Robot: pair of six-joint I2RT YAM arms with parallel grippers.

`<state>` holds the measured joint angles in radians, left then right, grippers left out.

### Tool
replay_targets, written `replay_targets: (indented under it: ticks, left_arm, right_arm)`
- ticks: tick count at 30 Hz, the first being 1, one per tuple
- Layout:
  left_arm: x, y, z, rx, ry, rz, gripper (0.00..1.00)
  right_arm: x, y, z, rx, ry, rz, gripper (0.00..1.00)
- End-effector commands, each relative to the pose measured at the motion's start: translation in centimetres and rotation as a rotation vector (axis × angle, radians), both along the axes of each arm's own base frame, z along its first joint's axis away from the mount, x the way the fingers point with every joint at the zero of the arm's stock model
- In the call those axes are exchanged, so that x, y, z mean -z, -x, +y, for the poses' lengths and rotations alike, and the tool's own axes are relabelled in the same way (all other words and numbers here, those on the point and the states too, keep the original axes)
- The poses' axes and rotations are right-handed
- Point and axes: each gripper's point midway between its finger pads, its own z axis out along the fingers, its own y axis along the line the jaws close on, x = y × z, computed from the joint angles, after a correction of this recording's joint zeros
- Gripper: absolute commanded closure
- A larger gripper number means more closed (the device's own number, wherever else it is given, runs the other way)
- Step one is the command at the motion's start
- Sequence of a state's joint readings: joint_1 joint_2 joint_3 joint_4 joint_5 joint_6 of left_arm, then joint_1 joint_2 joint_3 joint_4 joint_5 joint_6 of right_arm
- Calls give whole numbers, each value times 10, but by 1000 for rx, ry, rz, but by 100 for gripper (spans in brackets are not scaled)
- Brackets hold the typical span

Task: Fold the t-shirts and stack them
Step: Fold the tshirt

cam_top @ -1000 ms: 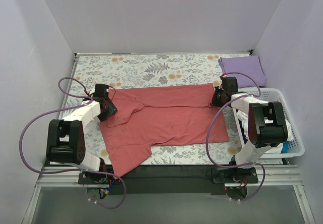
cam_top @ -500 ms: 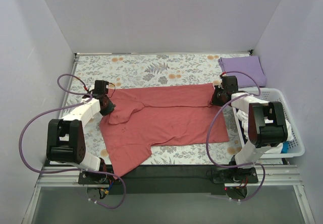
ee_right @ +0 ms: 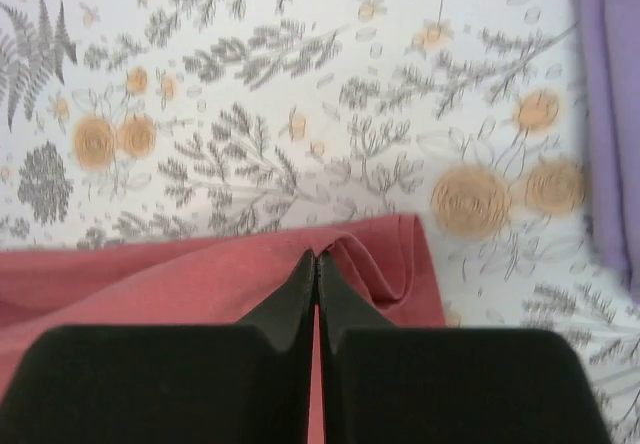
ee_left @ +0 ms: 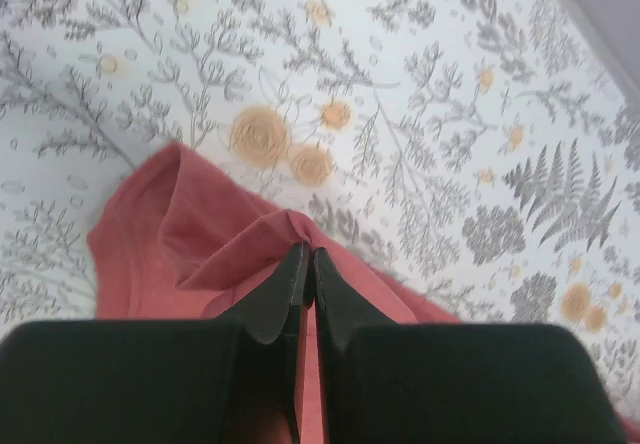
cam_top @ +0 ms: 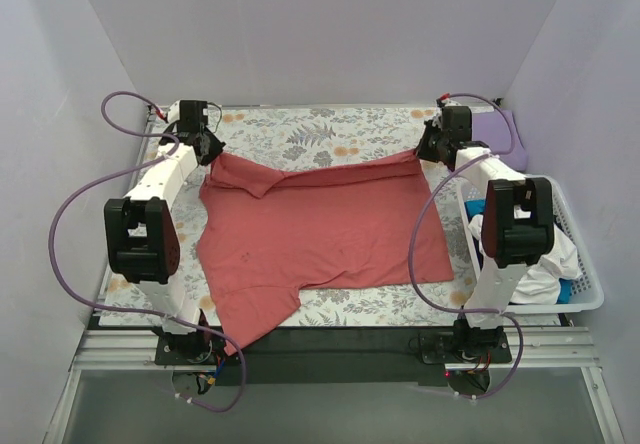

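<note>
A salmon-red t-shirt [cam_top: 320,234] lies across the floral cloth, its far edge lifted at both ends. My left gripper [cam_top: 208,150] is shut on the shirt's far left corner, where the cloth [ee_left: 200,234] bunches at the fingertips [ee_left: 296,264]. My right gripper [cam_top: 428,152] is shut on the far right corner, pinching a fold of the red shirt [ee_right: 180,284]. A folded lavender-purple t-shirt [cam_top: 497,126] lies at the back right, partly behind the right arm, and shows as a purple strip [ee_right: 608,114] in the right wrist view.
A white slatted basket [cam_top: 585,274] holding more clothes stands at the right edge beside the right arm. The floral table cloth [cam_top: 310,129] covers the table up to the back wall. Purple cables loop off both arms.
Both grippers have moved toward the back of the table, lifting the red shirt's far edge. The left gripper closed on its corner during the last second.
</note>
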<state>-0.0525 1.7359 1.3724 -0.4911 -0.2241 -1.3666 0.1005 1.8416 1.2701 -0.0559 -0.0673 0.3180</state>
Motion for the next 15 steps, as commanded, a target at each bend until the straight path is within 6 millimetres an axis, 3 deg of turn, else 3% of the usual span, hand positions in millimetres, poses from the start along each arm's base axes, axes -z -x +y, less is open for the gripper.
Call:
replay_targets:
  ticks: [1,2,4,5,8,9,10,15]
  left_arm:
    - [-27,-30,13,-33,17,-77,100]
    - [-21,-38,14,-34,24,-73,100]
    - [-31,-54,14,-23,42,-104,100]
    - [-24,-61,14,-19,45,-95,100]
    - [-33,-81,6,28,63,-138,100]
    - [-26,-86,5,38,68,-131,100]
    - [-26,-90,20,21,68,-139,100]
    - [-25,-106,24,38,99,-156,100]
  right_arm:
    - [-22,-39,-14,9,10,-99,99]
    - [-14,-44,-20,17,7,-85,99]
    - [-31,-65,-21,3,-26,-161,99]
    - [-26,-72,-23,1,-35,-161,99]
    - [-34,-95,-23,-26,-54,-208,99]
    - [-35,-100,-22,-39,-60,-216,99]
    - [-37,-105,-17,-63,-72,-225,99]
    - [-31,-125,-6,-125,-109,-238,99]
